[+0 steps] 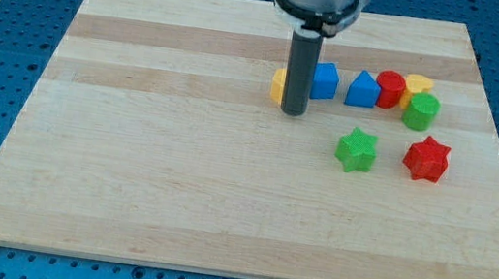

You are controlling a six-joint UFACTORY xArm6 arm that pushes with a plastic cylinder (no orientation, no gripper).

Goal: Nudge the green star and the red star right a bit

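The green star [357, 150] lies right of the board's middle. The red star [426, 158] lies to its right, with a gap between them. My tip [292, 112] stands on the board up and to the left of the green star, apart from it. The rod partly hides a yellow block [279, 84] just behind it.
A row of blocks sits above the stars: the yellow block, a blue block [324, 80], a blue triangular block [362, 89], a red cylinder [391, 87], a yellow block [419, 83] and a green cylinder [421, 111]. The wooden board [174, 188] rests on a blue pegboard table.
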